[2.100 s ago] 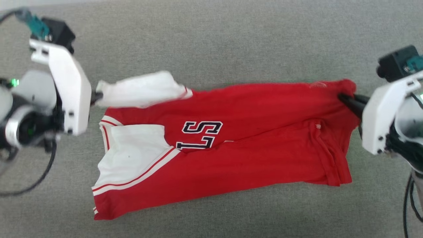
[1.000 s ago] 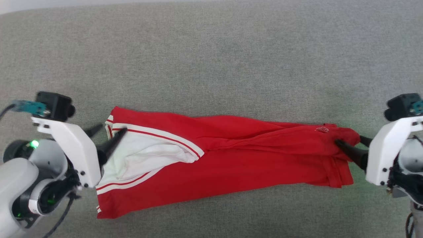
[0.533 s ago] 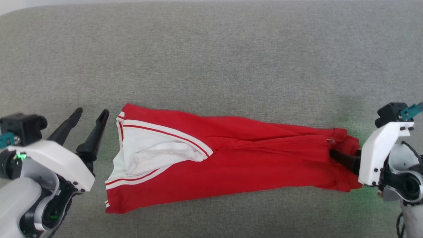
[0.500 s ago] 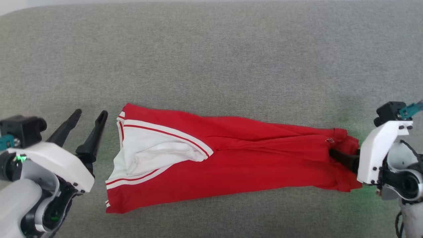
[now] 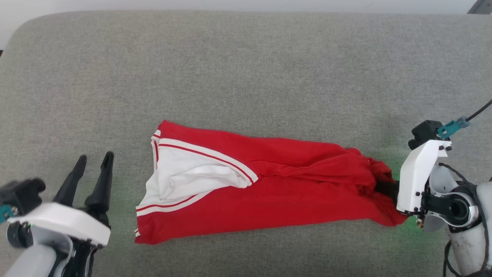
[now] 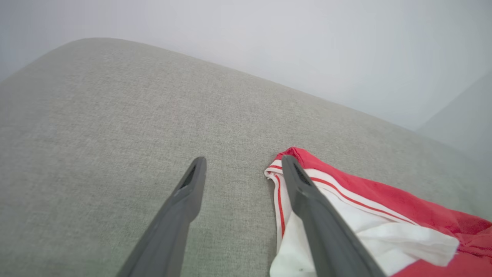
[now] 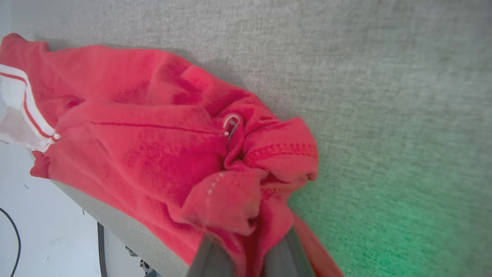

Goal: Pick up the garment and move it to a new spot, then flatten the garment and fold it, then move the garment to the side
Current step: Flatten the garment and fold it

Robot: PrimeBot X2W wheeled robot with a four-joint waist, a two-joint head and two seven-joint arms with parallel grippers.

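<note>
Half done: garment (image 5: pixel 292 196) is lying folded lengthwise; side move seemingly remaining.
Left jaws: standing released.
Right jaws: clenching garment's right end.

Left gripper (image 5: pixel 95 157) low left, fingers spread, pointing up. Right gripper (image 5: pixel 385 187) low right, clamped on garment (image 5: pixel 292 192).

The left jaws are two long, tapered black fingers (image 5: pixel 103 177), dark grey with a narrow slot near each tip in the left wrist view. Each wrist carries a flat white bracket (image 5: pixel 417 181); the right one is dotted with small dark screws and topped by a black camera block (image 5: pixel 423 132) with a teal connector (image 5: pixel 452 126) and a thin black cable (image 5: pixel 480 109). Rounded pale grey housings (image 5: pixel 442 179) surround a black ring joint (image 5: pixel 457 207)
</note>
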